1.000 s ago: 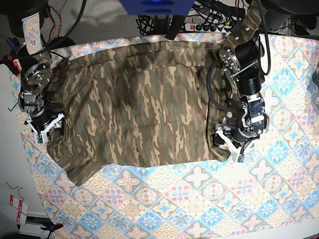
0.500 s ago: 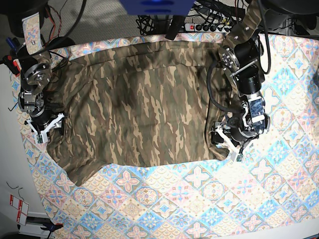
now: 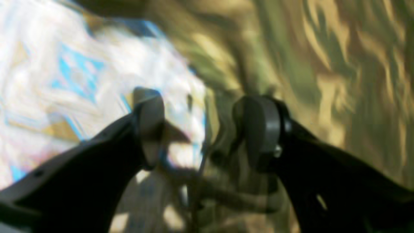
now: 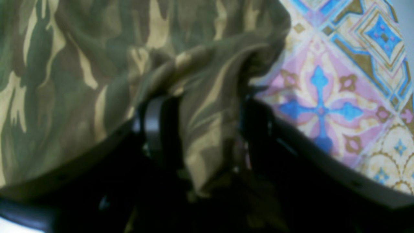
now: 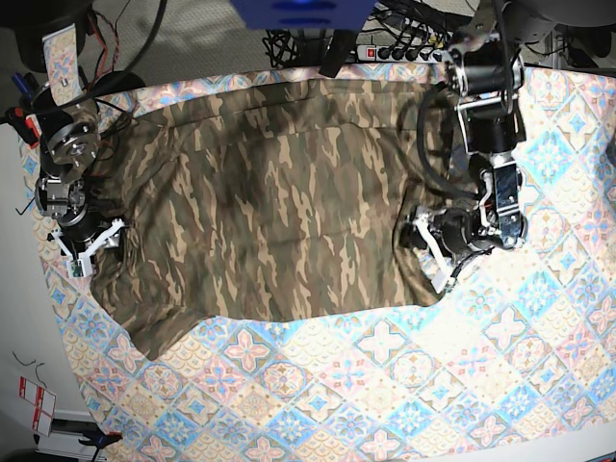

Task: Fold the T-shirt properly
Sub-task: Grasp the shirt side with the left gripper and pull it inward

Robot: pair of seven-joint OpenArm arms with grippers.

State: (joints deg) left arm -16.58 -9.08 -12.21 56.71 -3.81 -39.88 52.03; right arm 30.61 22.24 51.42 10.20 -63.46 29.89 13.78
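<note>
The camouflage T-shirt (image 5: 269, 212) lies spread flat across the tile-patterned cloth (image 5: 404, 385). At the shirt's right edge sits my left gripper (image 5: 430, 252). The blurred left wrist view shows this gripper (image 3: 203, 129) open, with the shirt's edge (image 3: 226, 152) running between its fingers and tile cloth (image 3: 64, 71) to the left. My right gripper (image 5: 96, 248) rests at the shirt's left sleeve. Seen from the right wrist, the right gripper (image 4: 203, 126) has its jaws apart and a raised fold of the T-shirt (image 4: 207, 106) between them.
Cables and a power strip (image 5: 404, 48) lie beyond the table's left edge. The cloth's left side (image 5: 43, 289) ends just left of the right arm. Tile cloth (image 4: 323, 106) shows beside the sleeve.
The left arm swung right and its gripper slid up along the shirt's right edge, jaws narrowing. The right arm and the shirt kept still.
</note>
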